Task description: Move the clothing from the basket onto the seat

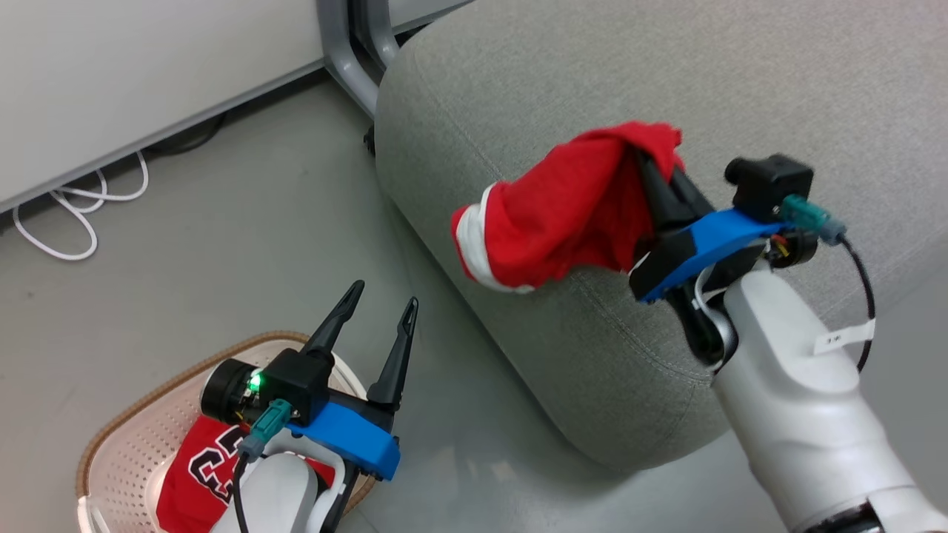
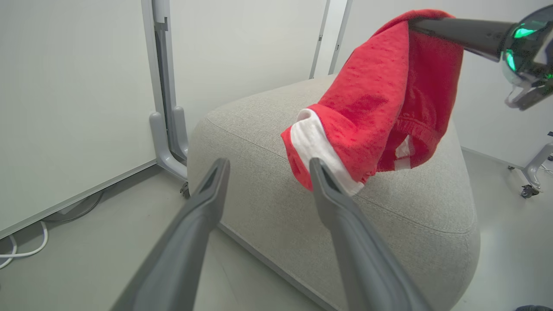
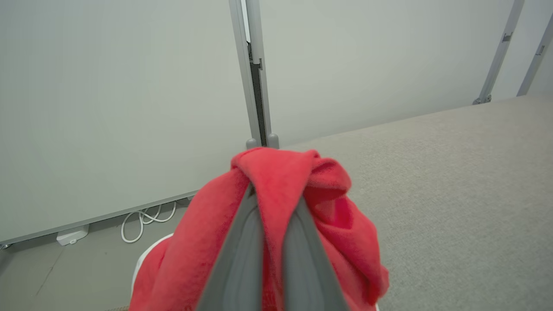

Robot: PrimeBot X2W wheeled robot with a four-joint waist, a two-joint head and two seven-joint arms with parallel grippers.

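My right gripper (image 1: 655, 159) is shut on a plain red garment (image 1: 563, 211) with white trim and holds it in the air above the grey seat (image 1: 518, 81). The cloth drapes down to the left over the seat's rounded edge. From the right wrist, red fabric (image 3: 276, 172) bunches over the closed fingertips. My left gripper (image 1: 385, 296) stands open with nothing in it, above the cream basket (image 1: 126, 444) at the lower left. A red jersey (image 1: 200, 474) with black numbers lies in the basket. The left wrist view shows the hanging garment (image 2: 371, 99) beyond my open fingers (image 2: 207, 203).
Grey floor lies between the basket and the seat. A white wall panel with a grey metal leg (image 1: 348, 66) stands behind the seat's left end. White cables (image 1: 74, 215) trail on the floor along the wall.
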